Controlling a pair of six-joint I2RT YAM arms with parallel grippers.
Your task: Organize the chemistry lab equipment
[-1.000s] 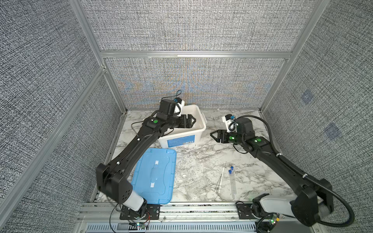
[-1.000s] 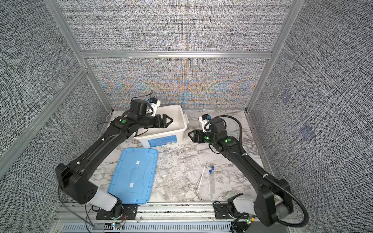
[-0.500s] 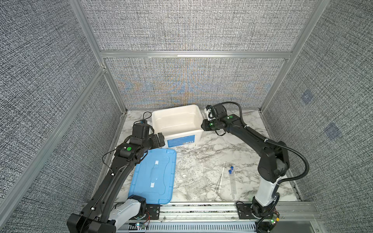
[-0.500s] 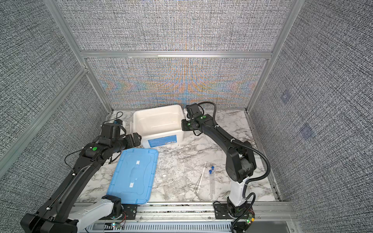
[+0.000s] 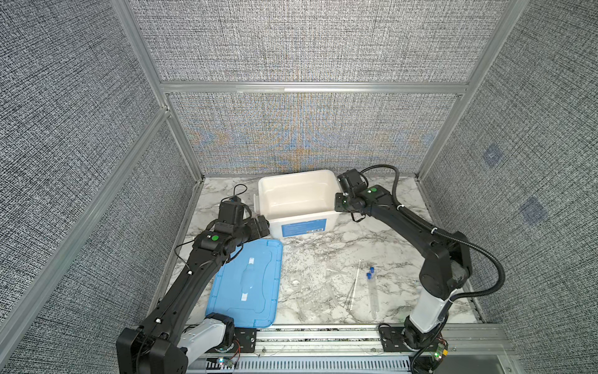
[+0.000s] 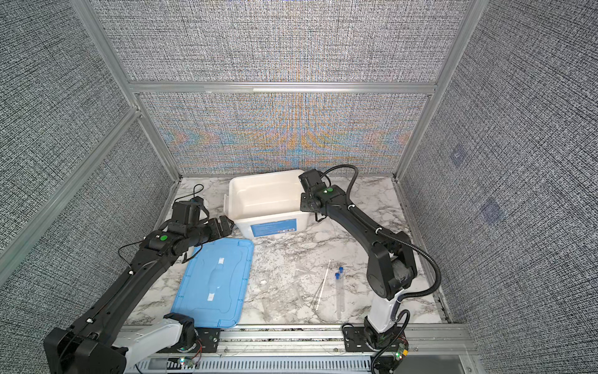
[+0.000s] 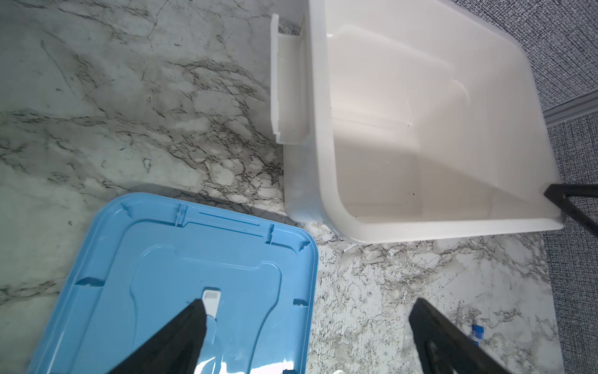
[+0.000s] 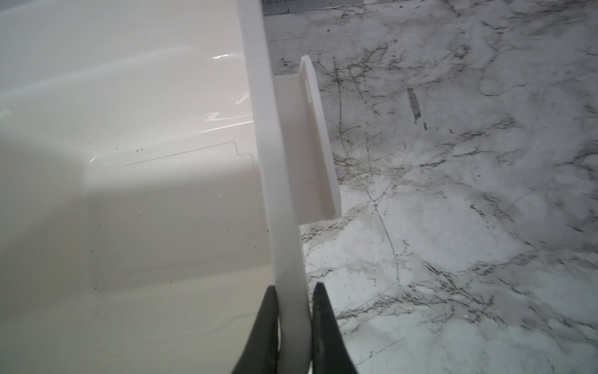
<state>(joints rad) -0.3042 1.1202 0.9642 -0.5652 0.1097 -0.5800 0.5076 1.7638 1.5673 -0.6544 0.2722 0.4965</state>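
**Top views**
- Marble table [image 5: 323, 241]: shown in both top views across the lower middle of the frame.
- White tub [image 5: 299, 173]: set at the centre back of the table, open side up, with a blue label on its front wall.
- Blue lid [image 5: 246, 285]: laid flat at lower left of centre, near the tub's front left corner but apart from it.
- Capped tubes [image 5: 373, 296]: two clear tubes with blue caps, laid side by side on the table at lower right of centre, well apart from the tub.
- Thin rods [image 5: 355, 285]: laid just left of the capped tubes and nearly parallel to them.
- Other small clear pieces are scattered between lid and rods, too faint to be itemised.
- Left gripper [image 5: 263, 225]: held left of centre, between lid and tub.
- Right gripper [image 5: 338, 202]: placed at the tub's right rim.

**Left wrist view**
- Left gripper [image 7: 307, 301]: jaws spread wide, nothing held.
- The lid and bare table are seen beneath it.
- One blue cap [image 7: 477, 333] is glimpsed beside a finger.

**Right wrist view**
- Right gripper [image 8: 293, 291]: jaws closed onto the tub's rim.
- The rim is pinched between the fingers [image 8: 268, 314], one inside the wall and one outside.
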